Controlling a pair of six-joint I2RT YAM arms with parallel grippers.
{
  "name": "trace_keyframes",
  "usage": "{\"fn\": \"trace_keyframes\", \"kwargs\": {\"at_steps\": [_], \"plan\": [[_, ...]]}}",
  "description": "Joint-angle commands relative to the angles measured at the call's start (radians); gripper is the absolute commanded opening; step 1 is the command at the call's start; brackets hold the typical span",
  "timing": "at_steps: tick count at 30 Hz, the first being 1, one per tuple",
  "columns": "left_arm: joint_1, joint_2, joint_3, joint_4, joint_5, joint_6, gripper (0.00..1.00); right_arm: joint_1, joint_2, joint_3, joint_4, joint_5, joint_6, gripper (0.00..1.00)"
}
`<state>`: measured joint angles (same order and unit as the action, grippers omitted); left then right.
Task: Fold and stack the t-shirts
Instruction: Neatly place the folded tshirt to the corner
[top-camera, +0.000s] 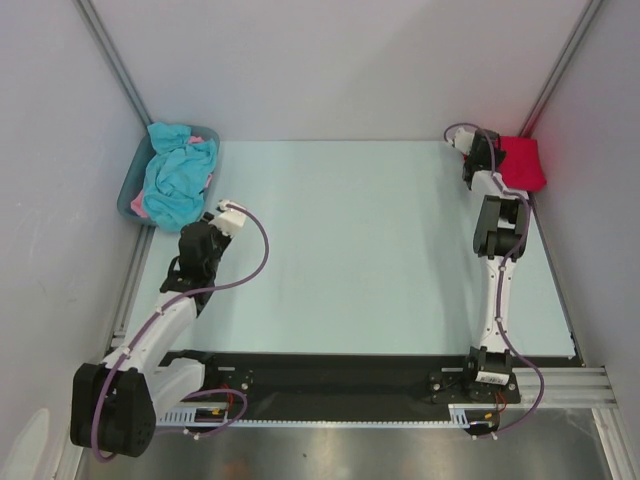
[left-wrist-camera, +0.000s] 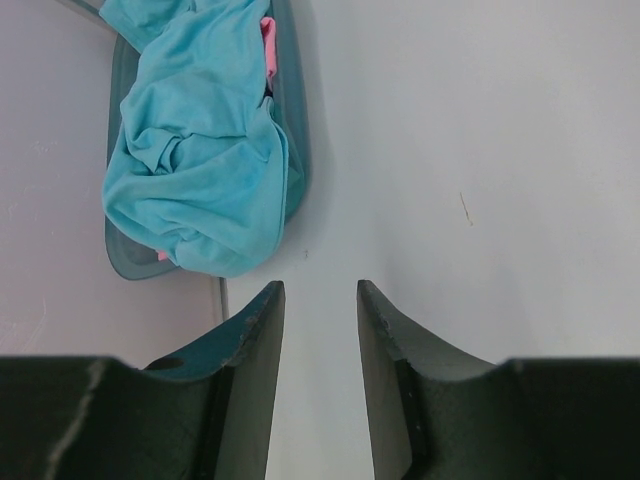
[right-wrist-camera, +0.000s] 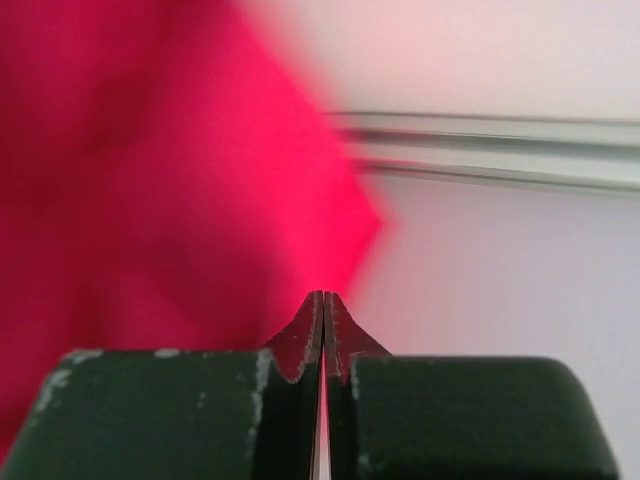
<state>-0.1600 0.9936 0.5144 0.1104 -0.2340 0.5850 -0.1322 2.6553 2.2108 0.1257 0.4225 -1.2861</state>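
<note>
A crumpled turquoise t-shirt (top-camera: 178, 175) (left-wrist-camera: 205, 160) fills the grey-blue tub (top-camera: 127, 196) (left-wrist-camera: 296, 150) at the far left, spilling over its rim. A pink t-shirt (left-wrist-camera: 267, 55) peeks out beneath it. My left gripper (top-camera: 222, 206) (left-wrist-camera: 320, 288) hovers just right of the tub, open, with only bare table between its fingers. A crimson t-shirt (top-camera: 525, 163) (right-wrist-camera: 150, 180) lies folded in the far right corner. My right gripper (top-camera: 492, 158) (right-wrist-camera: 324, 294) is at that shirt's left edge, shut, its tips meeting over the red cloth; no cloth shows pinched between them.
The pale table (top-camera: 360, 250) runs between the two arms. Grey walls close in on the left, right and far sides. A metal rail (right-wrist-camera: 500, 150) runs along the wall behind the red shirt, and the arm bases sit on a black strip (top-camera: 330, 375) at the near edge.
</note>
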Motion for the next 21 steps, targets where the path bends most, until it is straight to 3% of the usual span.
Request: {"fn": "trace_keyframes", "kwargs": {"at_steps": [1, 8, 21], "plan": [[0.013, -0.012, -0.005, 0.037, -0.013, 0.012, 0.41, 0.026, 0.094, 0.029, -0.095, 0.029, -0.015, 0.00], [0.013, -0.001, 0.001, 0.040, -0.010, 0.006, 0.41, 0.095, -0.035, -0.264, -0.054, -0.059, 0.056, 0.00], [0.013, -0.053, -0.022, 0.034, 0.007, -0.004, 0.41, 0.095, -0.058, -0.229, -0.006, -0.002, 0.080, 0.02]]}}
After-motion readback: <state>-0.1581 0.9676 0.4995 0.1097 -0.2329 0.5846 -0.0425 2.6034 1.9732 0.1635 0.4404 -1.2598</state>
